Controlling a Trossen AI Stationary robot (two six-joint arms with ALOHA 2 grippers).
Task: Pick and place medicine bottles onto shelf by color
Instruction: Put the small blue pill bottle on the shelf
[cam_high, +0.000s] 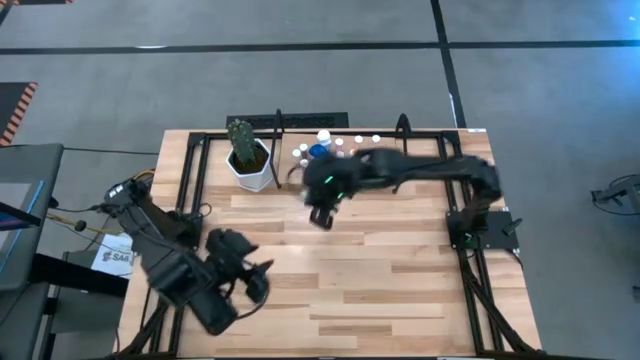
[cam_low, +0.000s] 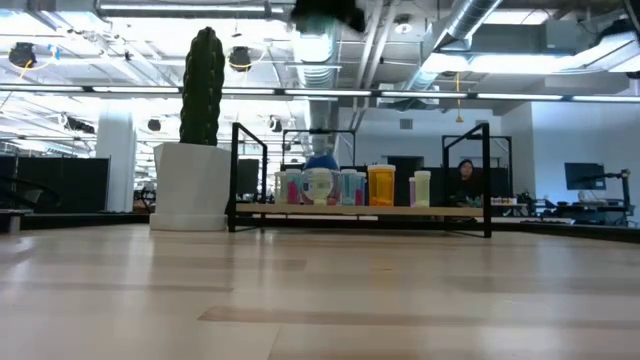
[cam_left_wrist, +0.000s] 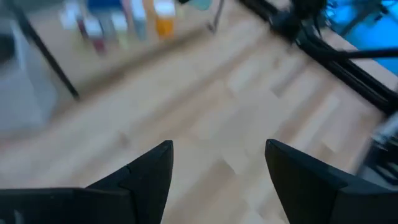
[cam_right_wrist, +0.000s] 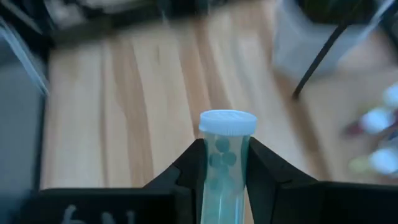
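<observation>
Right gripper (cam_right_wrist: 225, 163): pinching a teal bottle (cam_right_wrist: 225, 158).
Position: above the table (cam_high: 380, 280), just off the shelf (cam_low: 400, 210) at its far edge; left gripper (cam_left_wrist: 217, 163) spread, near left corner.

You see teal bottle (cam_right_wrist: 225, 163), translucent body, pale white cap, round teal pills inside, between black fingers (cam_right_wrist: 268, 176) of right gripper (cam_right_wrist: 226, 186). Surface (cam_high: 380, 270) light wood, plank stripes, paler and tan bands. Shelf (cam_low: 360, 210): light wooden board, black rails. On it, row of medicine bottles (cam_low: 350, 186): teal, pink, one amber-orange, one pale yellowish, one rounded blue. Cactus (cam_low: 202, 88) dark green, ribbed; its pot (cam_low: 190, 186) white. Left gripper (cam_left_wrist: 217, 168) black. Floor (cam_high: 300, 80) grey with dark lines.
</observation>
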